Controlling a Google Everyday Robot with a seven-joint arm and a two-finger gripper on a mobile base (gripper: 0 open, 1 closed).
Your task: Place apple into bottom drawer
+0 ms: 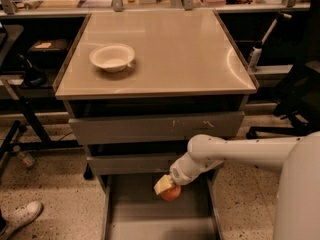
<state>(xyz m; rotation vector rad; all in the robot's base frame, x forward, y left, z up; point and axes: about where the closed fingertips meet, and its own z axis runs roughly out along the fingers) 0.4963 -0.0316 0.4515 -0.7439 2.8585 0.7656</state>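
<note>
The bottom drawer (135, 214) is pulled out, a wide grey tray with low side walls under the cabinet. My white arm reaches in from the right. My gripper (165, 186) is shut on the apple (171, 192), a small red-orange fruit, and holds it over the back right part of the drawer floor, just below the middle drawer front. I cannot tell whether the apple touches the floor. The pale fingers (162, 184) cover the apple's upper left side.
A white bowl (112, 57) sits on the beige cabinet top (175, 49) at the left. The scratched upper drawer front (155, 126) and middle drawer front (130, 163) are shut. A white shoe (20, 216) is at the lower left. A black chair base (280, 129) stands at the right.
</note>
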